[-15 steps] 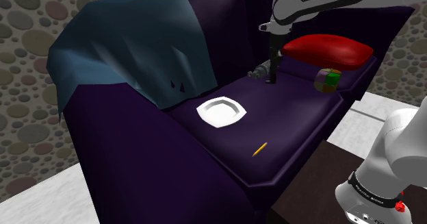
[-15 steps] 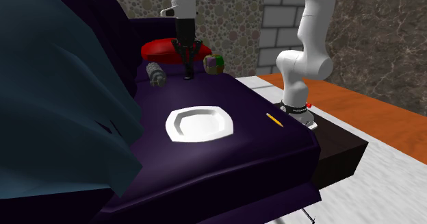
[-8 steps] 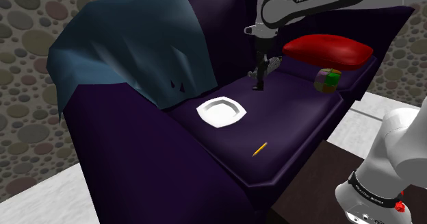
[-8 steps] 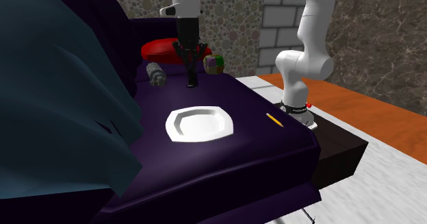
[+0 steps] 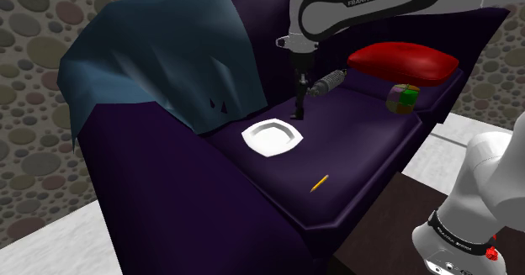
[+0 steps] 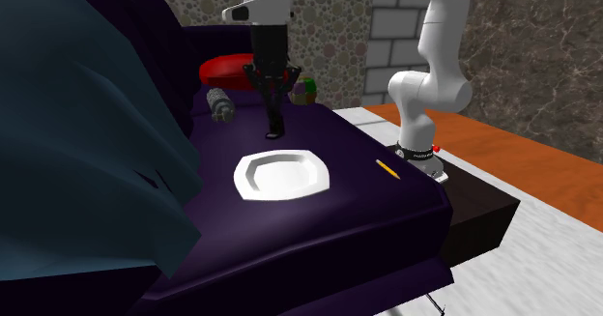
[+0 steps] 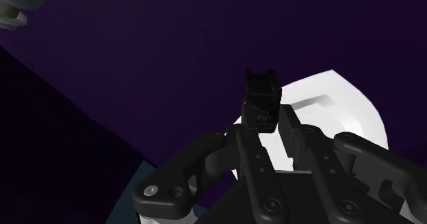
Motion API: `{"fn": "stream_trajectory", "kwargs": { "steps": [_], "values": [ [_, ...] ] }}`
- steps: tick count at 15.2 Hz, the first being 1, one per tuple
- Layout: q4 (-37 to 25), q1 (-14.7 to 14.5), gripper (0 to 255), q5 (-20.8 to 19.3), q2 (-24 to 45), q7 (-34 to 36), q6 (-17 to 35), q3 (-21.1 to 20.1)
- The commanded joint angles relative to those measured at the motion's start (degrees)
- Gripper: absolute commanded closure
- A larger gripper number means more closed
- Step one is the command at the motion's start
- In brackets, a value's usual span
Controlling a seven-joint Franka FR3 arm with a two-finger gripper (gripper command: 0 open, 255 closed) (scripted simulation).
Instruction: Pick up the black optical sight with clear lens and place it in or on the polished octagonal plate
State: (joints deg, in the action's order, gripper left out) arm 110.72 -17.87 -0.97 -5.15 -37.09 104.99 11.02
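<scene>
While the claw [image 5: 297,112] grips the black sight [image 7: 261,99] just beyond the far rim of the white plate [image 5: 255,139], open purple seat [image 5: 362,139] surrounds both; the shoulder view adds a pencil [image 5: 319,183] near the seat's front edge.

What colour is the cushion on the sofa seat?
The cushion is red; the shoulder view shows it best.

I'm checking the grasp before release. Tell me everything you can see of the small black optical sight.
The small black optical sight is a boxy, matte-looking piece with a notched outer end; no clear lens can be made out. It lies in line with the all-black gripper, whose fingers clasp its near end. Nothing else seems to touch it. It hangs low over the dark purple sofa seat, just short of the rim of the white octagonal plate.
</scene>
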Motion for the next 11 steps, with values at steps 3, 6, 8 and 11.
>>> {"fn": "stream_trajectory", "kwargs": {
  "steps": [3, 6, 8, 11],
  "values": [
    [-3.3, -2.4, 255, 0.7, 2.3, 5.1, -1.1, -2.8],
    [-6.5, -4.2, 255, 1.1, 4.8, 8.6, -1.8, -4.7],
    [-6.6, -4.6, 255, 1.2, 5.5, 9.5, -1.2, -5.1],
    [-4.5, -4.6, 255, 1.2, 5.7, 9.4, 1.1, -5.1]
  ]
}}
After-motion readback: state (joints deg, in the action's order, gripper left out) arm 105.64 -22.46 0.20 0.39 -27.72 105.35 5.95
